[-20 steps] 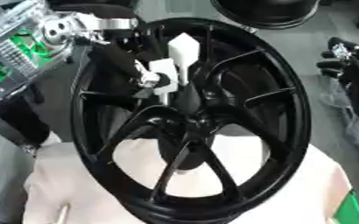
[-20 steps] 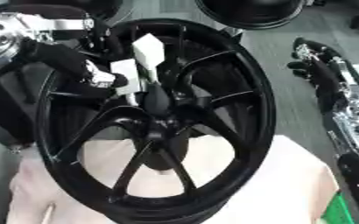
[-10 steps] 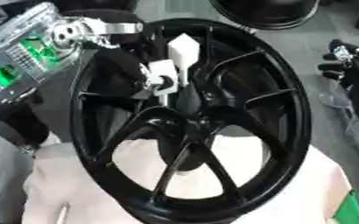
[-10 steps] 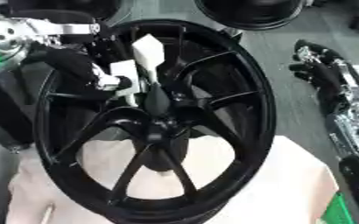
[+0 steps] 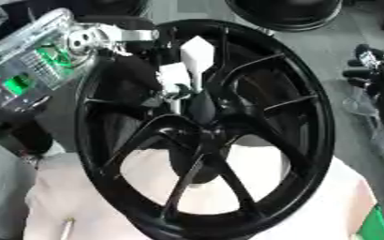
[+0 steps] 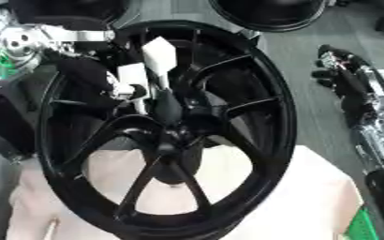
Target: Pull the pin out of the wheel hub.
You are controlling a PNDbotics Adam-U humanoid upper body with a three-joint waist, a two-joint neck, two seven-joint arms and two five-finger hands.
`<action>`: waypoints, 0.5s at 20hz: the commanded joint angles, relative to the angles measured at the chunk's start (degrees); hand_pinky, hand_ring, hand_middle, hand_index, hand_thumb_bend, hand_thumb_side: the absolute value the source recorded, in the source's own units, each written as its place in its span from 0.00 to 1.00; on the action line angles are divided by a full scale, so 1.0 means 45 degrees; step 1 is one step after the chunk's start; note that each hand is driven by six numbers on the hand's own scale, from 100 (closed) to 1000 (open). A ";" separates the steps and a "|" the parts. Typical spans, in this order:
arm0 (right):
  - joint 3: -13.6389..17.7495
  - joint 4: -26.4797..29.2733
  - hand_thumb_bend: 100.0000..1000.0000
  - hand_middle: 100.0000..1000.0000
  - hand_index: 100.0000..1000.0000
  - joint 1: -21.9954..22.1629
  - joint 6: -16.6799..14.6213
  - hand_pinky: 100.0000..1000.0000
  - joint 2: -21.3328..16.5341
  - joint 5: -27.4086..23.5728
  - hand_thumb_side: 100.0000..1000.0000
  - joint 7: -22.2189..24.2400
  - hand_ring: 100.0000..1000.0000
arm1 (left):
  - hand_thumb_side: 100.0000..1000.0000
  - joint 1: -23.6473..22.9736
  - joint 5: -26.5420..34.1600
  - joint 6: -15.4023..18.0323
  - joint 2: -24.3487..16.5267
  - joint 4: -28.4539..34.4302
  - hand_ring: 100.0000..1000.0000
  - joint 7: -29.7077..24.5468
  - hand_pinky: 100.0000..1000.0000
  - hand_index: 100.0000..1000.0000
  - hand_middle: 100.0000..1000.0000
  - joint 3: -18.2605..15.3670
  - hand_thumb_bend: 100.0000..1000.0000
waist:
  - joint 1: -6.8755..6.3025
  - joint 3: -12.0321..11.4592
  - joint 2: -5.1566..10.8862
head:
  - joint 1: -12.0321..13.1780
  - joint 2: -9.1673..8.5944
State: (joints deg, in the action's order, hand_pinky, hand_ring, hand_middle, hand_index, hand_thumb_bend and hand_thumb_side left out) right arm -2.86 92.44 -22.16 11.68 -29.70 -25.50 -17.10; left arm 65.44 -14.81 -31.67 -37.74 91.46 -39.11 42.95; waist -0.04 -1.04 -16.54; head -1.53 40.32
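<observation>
A large black spoked wheel [image 5: 310, 122] lies flat on a beige cloth, with its hub [image 5: 202, 133] at the middle. My left arm comes in from the upper left, and my black left hand [image 5: 139, 77] reaches between the spokes just above the hub. Its fingers are curled round a white pin piece [image 5: 175, 80], whose thin shaft points down toward the hub. A second white block [image 5: 198, 52] stands up just above it. My right hand [image 6: 340, 77] hangs at the right edge, away from the wheel, with its fingers relaxed.
The beige cloth [image 5: 335, 197] covers the surface under the wheel. Another black wheel [image 5: 290, 11] lies at the top, behind this one. A clear-cased unit with green lights [image 5: 27, 70] sits on my left arm. A green edge [image 6: 361, 225] shows at the lower right.
My left arm's silver joint has shifted slightly right, toward the rim. The left hand stays closed on the white pin piece above the hub. The right hand has not moved.
</observation>
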 commanded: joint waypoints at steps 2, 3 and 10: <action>0.0104 0.0136 0.11 0.61 0.80 -0.0123 -0.0040 0.79 -0.0191 -0.0025 0.43 -0.0018 0.65 | 0.29 0.0166 -0.0245 -0.1900 -0.0079 0.0063 0.68 -0.2039 0.71 0.69 0.64 -0.0070 0.25 | 0.0032 0.0043 0.0202 | 0.0046 -0.0183; 0.0106 0.0137 0.11 0.61 0.80 -0.0123 -0.0042 0.79 -0.0188 -0.0029 0.43 -0.0022 0.65 | 0.24 0.0168 -0.0275 -0.1892 -0.0079 0.0094 0.68 -0.2072 0.71 0.69 0.64 -0.0066 0.24 | 0.0032 0.0044 0.0204 | 0.0042 -0.0185; 0.0121 0.0095 0.11 0.61 0.80 -0.0038 -0.0045 0.79 -0.0138 -0.0048 0.44 -0.0054 0.65 | 0.26 0.0156 -0.0462 -0.2059 -0.0067 0.0218 0.64 -0.1817 0.68 0.61 0.58 -0.0183 0.07 | 0.0005 0.0053 0.0177 | 0.0043 -0.0188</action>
State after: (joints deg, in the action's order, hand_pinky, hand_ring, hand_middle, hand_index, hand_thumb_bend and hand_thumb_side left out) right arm -2.85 92.39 -22.03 11.58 -29.45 -25.50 -17.19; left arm 65.36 -16.65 -31.83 -37.29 91.79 -38.95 43.19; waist -0.10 -0.83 -16.65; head -1.53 40.13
